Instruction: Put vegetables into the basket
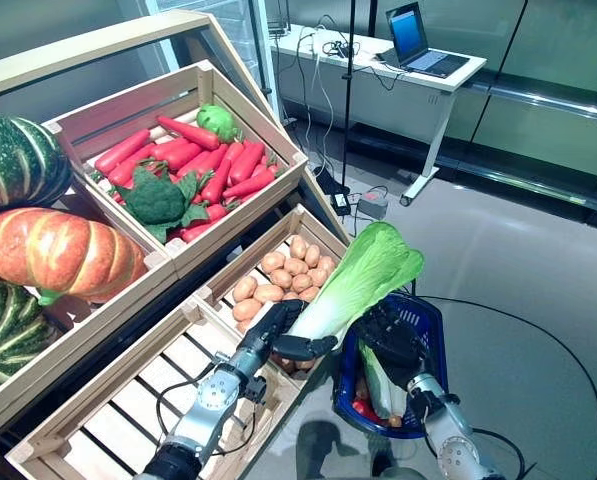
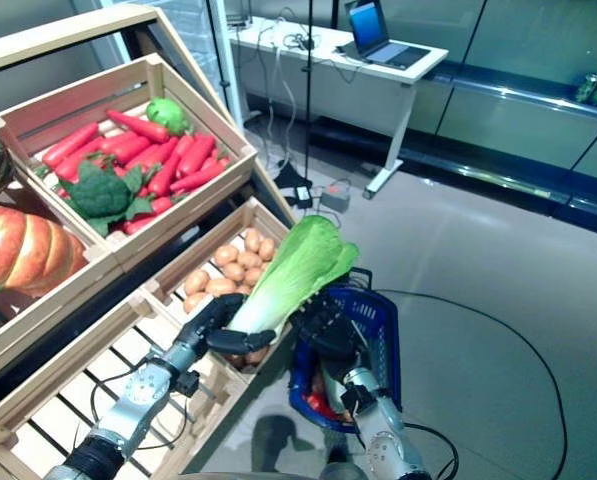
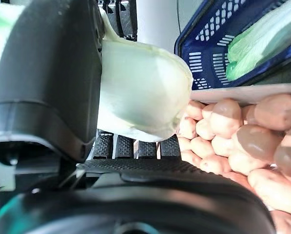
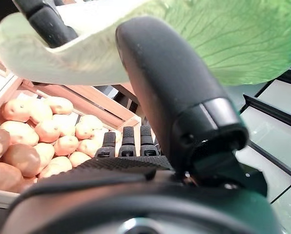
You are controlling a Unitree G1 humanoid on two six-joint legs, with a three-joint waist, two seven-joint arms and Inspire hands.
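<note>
A: Where's the veg?

B: I see the left hand clenched round the white stem end of the napa cabbage. Thumb on one side, fingers on the other, clear in the left wrist view. The cabbage is tilted, leafy end up and away from the robot, stem over the near corner of the potato crate, leaves above the blue basket.

A: Right hand?

B: The right hand is raised above the basket, under the cabbage leaf. In its wrist view the thumb stands up against the leaf and the fingers are straight. It doesn't grip the basket, so I read it as released.

A: Basket contents?

B: Something green and long, plus something red at the bottom. The basket sits just beside the potato crate on the robot's right, off the shelf.

A: Rest of the stand?

B: Potatoes in that crate, an empty slatted crate nearer the robot. Upper crate holds red carrots, broccoli and a green pepper. Pumpkins far left. Behind it, a white table with a laptop.
</note>
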